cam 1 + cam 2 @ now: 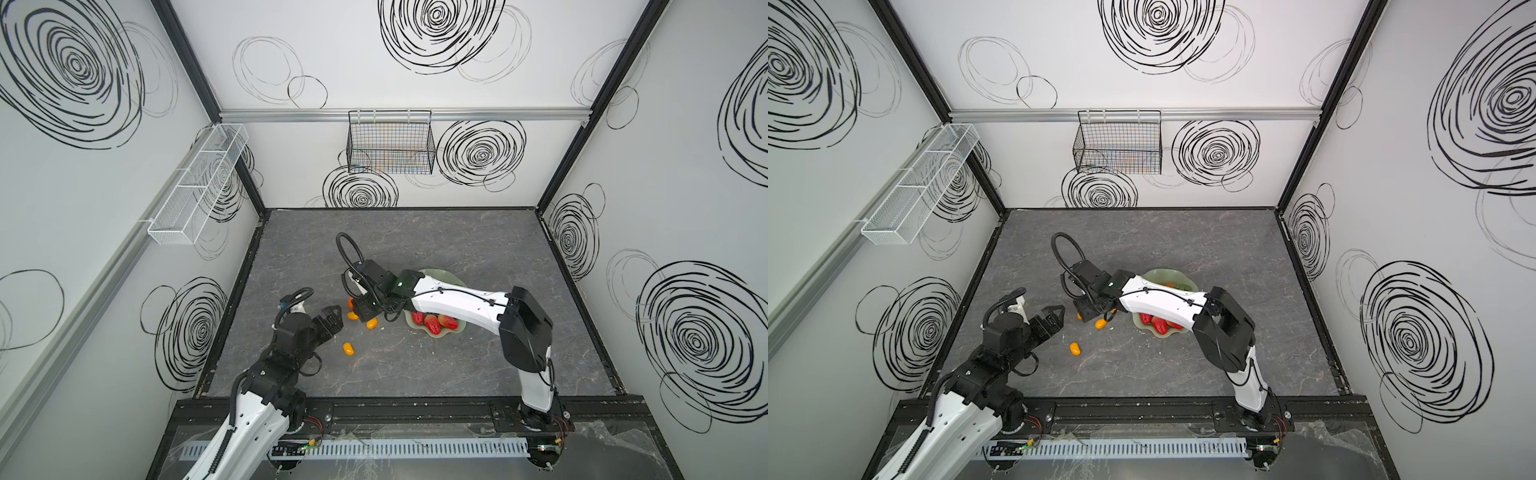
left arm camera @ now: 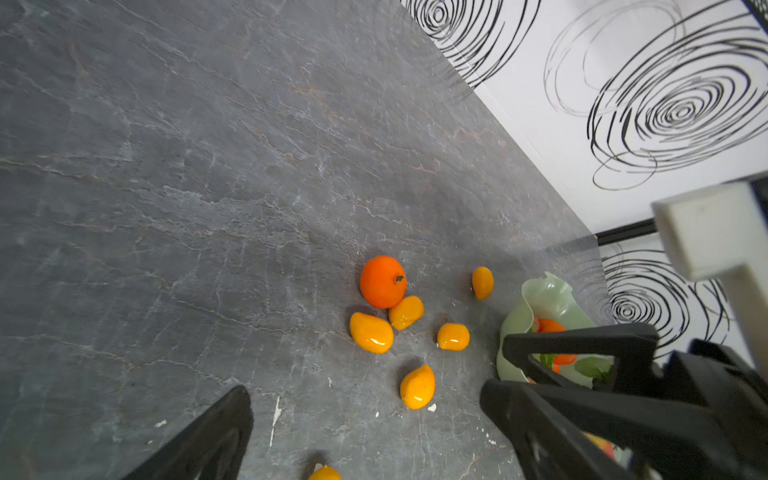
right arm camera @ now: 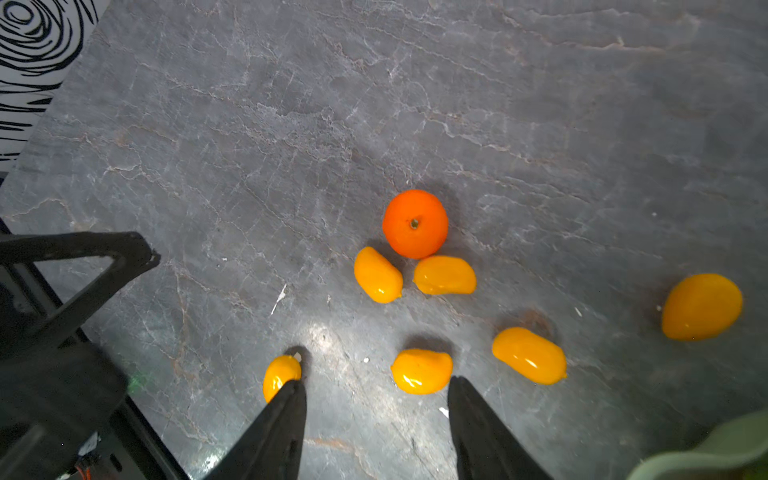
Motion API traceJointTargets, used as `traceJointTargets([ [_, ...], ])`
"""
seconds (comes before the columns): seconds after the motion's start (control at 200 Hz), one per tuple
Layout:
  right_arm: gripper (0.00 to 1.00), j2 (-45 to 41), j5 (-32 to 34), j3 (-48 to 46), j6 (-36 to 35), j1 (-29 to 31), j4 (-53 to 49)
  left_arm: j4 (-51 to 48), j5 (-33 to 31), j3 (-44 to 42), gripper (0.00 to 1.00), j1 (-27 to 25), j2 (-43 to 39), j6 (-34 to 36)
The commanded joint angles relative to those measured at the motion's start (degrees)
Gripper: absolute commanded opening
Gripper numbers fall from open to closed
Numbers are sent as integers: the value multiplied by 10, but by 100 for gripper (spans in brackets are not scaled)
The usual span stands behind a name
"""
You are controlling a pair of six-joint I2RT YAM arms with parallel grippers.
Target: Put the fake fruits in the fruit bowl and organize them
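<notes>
The pale green fruit bowl point(image 1: 441, 276) point(image 1: 1156, 275) sits mid-table, mostly hidden under my right arm, with red strawberries point(image 1: 432, 325) point(image 1: 1158, 325) showing at its near rim. Left of it, an orange tangerine point(image 3: 414, 223) point(image 2: 382, 281) and several yellow kumquats lie loose on the table. My right gripper point(image 3: 376, 388) point(image 1: 362, 312) hangs open just above them. One kumquat point(image 3: 421, 371) lies just past its fingertips and another kumquat point(image 3: 281, 374) lies on the table, clear of the fingers. My left gripper point(image 2: 365, 395) point(image 1: 337, 320) is wide open and empty, close to the left of the pile.
One lone kumquat point(image 1: 348, 349) point(image 1: 1074, 349) lies nearer the front, below the left gripper. A black wire basket point(image 1: 390, 143) hangs on the back wall and a white mesh tray point(image 1: 195, 187) on the left wall. The two grippers are close together over the fruit.
</notes>
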Motion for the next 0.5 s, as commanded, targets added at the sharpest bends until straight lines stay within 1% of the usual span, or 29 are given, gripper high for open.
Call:
traceJointTargets([
  [0.0,59,41,-3,53,-10,-7,-12,1,28,-6,99,33,-11,-25],
  [0.145,59,87,-6,103,-18,-16,-25,1,45,-9,99,78,-9,-32],
  [0.25,58,123,-9,143,-23,-21,-44,12,71,-12,99,109,1,-27],
  [0.495,58,174,-7,195,-29,-26,-69,48,137,-18,99,168,25,-18],
])
